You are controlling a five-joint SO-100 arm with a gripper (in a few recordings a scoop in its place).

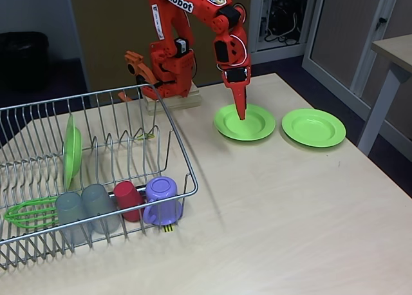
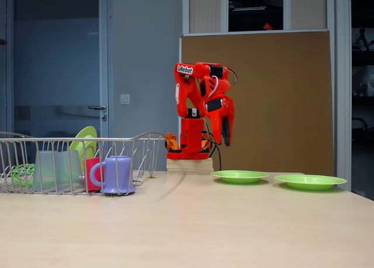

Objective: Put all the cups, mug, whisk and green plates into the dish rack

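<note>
Two green plates lie flat on the table, one (image 1: 259,129) (image 2: 239,175) below my gripper and one (image 1: 313,127) (image 2: 310,181) to its right. My gripper (image 1: 242,112) (image 2: 225,139) points straight down over the first plate, fingers partly open, holding nothing; a fixed view shows a gap between tip and plate. The dish rack (image 1: 175,129) (image 2: 58,141) stands at the left. In it a third green plate (image 1: 72,151) (image 2: 85,140) stands on edge, the whisk (image 1: 29,212) lies flat, and two grey cups (image 1: 69,211) (image 1: 98,203), the red cup (image 1: 129,198) and the lilac mug (image 1: 162,200) (image 2: 114,174) sit upside down.
The arm's base (image 1: 168,69) stands on a wooden block (image 1: 174,102) at the table's far edge, behind the rack's corner. Bare tabletop (image 1: 277,205) stretches in front of the two plates. A second table's leg (image 1: 380,108) is at the right.
</note>
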